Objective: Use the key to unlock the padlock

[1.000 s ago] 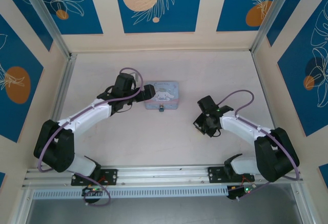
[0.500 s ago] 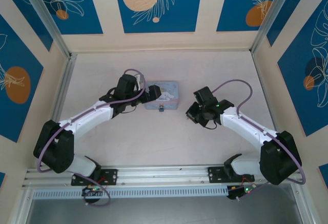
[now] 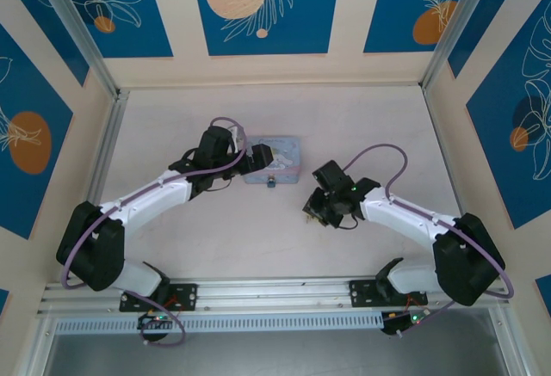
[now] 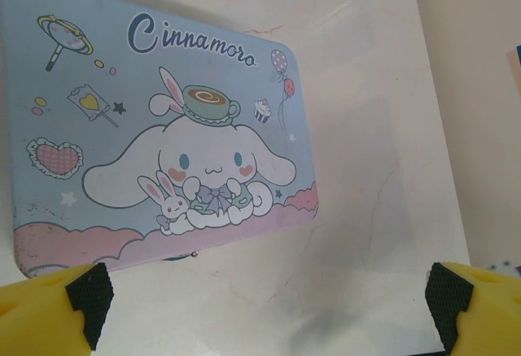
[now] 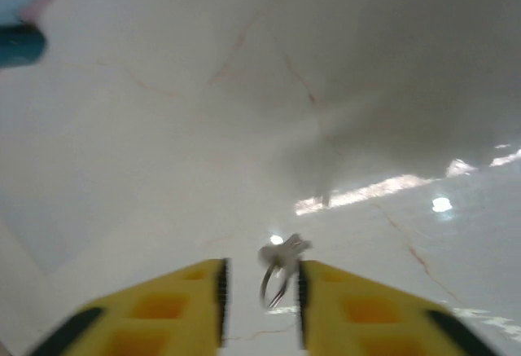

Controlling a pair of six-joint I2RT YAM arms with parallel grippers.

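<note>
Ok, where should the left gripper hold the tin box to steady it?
Probably the left end, approached from the left by the open left gripper. The tin box lies flat, and the padlock sits at the middle of its front edge, so that end leaves the lock clear.

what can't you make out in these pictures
- padlock: top external, too small to show keyhole or shackle state; right wrist, blurred and cut by the left edge; left wrist, mostly hidden by the tin box.
- key: right wrist, blur hides its blade between the right end effector fingers.
</note>
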